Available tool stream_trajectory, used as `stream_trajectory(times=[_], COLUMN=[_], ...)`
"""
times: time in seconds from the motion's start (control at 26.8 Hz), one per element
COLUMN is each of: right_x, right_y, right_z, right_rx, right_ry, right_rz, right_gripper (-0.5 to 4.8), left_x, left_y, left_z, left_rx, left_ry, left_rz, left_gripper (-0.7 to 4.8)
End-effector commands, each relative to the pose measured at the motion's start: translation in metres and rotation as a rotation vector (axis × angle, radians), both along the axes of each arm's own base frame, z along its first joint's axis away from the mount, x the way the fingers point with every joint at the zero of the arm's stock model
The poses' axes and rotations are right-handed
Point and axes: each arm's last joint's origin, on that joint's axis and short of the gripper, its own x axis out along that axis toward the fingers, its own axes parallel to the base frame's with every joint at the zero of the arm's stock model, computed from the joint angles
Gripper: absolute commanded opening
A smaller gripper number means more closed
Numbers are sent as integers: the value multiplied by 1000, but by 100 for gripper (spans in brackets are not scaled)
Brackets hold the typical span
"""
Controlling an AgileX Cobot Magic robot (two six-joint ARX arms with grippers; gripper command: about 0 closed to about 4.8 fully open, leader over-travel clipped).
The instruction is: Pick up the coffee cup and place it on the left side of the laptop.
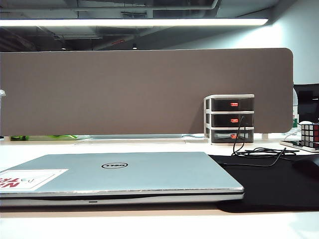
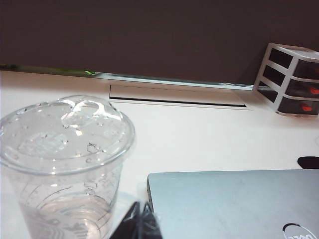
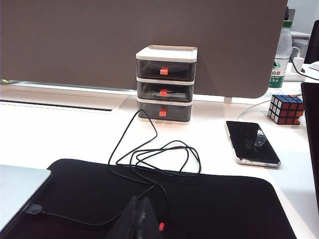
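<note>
The coffee cup point(image 2: 65, 164) is seen standing free just beside the closed left pincer point(image 2: 141, 221), left of the laptop point(image 2: 234, 204); placement is judged complete. Right pincer point(image 3: 142, 219) is closed, empty; retraction is called for.

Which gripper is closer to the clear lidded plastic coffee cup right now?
Left. The left gripper, jaws shut, sits just beside the clear lidded plastic coffee cup at the silver laptop's corner. The right gripper, jaws shut, hangs over the black mat, cup nowhere in its view.
</note>
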Motion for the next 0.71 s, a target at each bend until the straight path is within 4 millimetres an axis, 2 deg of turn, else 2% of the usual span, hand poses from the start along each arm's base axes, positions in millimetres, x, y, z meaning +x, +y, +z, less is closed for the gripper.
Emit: stream_trajectory(times=[0.04, 0.22, 0.71], right_x=[0, 0, 0], right_y=[1, 3, 3], right_z=[0, 0, 0], right_rx=[-6, -10, -10], right_ry=[-16, -14, -12], right_rz=[29, 93, 95], right_gripper=[-1, -1, -1], left_x=[0, 0, 0], left_y=[0, 0, 0], left_z=[1, 1, 1], left_rx=[11, 9, 10], left_ry=[-16, -13, -7], left_rz=[3, 3, 4], left_gripper=[-5, -5, -5])
